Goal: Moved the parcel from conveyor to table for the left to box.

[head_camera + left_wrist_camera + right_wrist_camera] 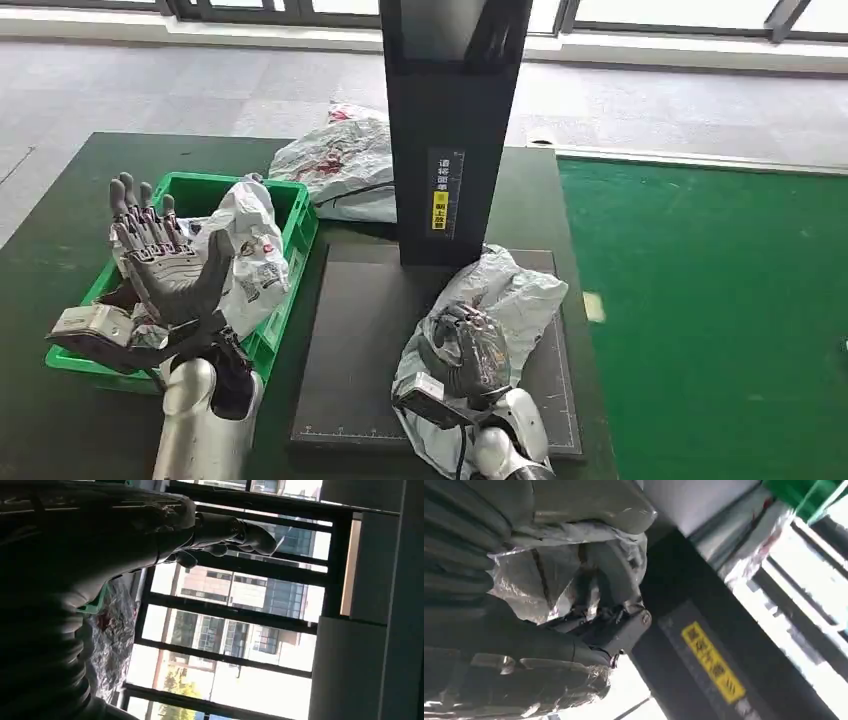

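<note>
Now | right hand (470, 350) grips parcel (510, 295) on black pad (365, 330) | left hand (160, 255) wide, empty | risk: slack plastic slips or snags post (450, 120).

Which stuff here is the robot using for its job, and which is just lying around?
For the job: grey parcel held in the right hand; left hand, raised and empty; green box.

Lying about: parcel behind the black post; black post.

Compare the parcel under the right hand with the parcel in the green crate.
The parcel under the right hand lies on the black platform, gripped by the right hand; the parcel in the green crate rests inside the crate, untouched, with the left hand raised open beside it. The crate parcel shows printed labels; the other looks plain. Both are crinkled grey plastic bags.
</note>
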